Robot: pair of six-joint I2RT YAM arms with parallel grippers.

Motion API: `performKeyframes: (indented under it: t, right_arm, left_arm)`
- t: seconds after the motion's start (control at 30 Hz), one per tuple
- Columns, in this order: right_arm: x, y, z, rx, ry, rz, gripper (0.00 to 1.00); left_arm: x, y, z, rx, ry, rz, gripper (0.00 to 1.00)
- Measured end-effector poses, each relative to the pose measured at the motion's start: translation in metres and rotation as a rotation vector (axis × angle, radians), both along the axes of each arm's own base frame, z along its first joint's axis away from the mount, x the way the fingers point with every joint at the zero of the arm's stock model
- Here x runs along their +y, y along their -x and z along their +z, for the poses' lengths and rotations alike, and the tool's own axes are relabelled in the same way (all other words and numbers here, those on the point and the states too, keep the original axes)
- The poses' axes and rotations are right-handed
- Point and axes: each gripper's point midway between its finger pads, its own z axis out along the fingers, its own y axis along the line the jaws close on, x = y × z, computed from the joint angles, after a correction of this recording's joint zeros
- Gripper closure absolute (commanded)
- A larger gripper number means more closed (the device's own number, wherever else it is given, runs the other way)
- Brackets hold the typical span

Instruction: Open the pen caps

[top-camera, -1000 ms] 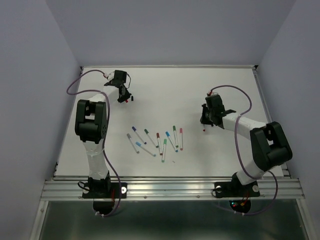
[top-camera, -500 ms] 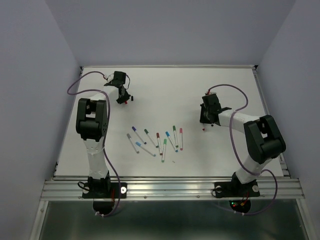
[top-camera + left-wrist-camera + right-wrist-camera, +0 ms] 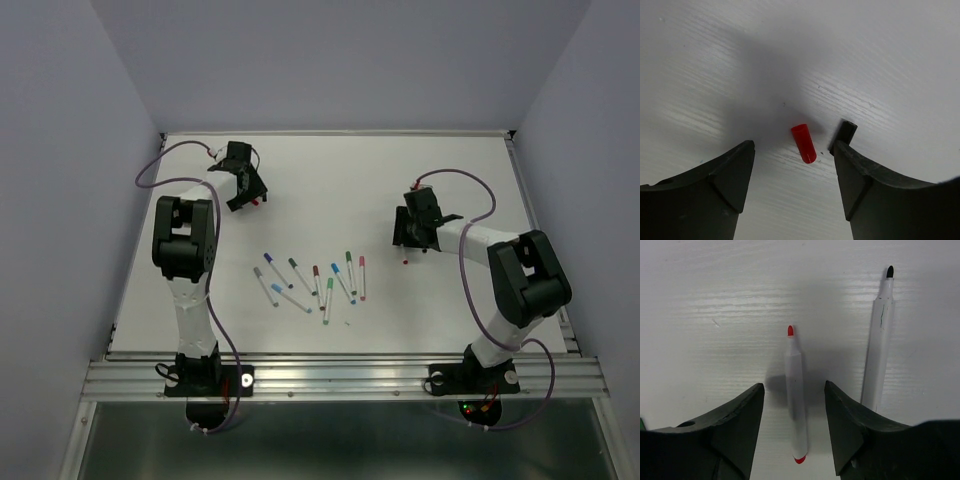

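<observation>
Pen cap in red [image 3: 804,143] lies loose on the surface [image 3: 715,60] between the fingers of the left claw [image 3: 792,146], touching neither. That claw was pinched shut a second ago and now stands wide; a black cap [image 3: 845,132] sits just beside its right finger. The right claw [image 3: 794,386] has likewise gone from a narrow grip to wide. The red-tipped pen [image 3: 795,390] lies bare-nibbed between its fingers, free of both; a black-tipped pen [image 3: 879,340], also uncapped, lies just outside its right finger. So cap and barrel are parted and both let go; I judge this pen done. Further out, between the two claws and nearer the arm bases, the remaining pens [image 3: 312,280] lie in a loose row. Whether they are capped is too small to tell; they look like the next work.
</observation>
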Motion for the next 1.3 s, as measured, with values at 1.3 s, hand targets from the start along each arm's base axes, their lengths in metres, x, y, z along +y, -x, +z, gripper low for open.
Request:
performKeyframes:
  t: [1.3]
  right_arm:
    - [0.109, 0.076, 0.084, -0.097, -0.112, 0.180, 0.00]
  left_arm:
    - [0.004, 0.133, 0.165, -0.387, 0.102, -0.079, 0.01]
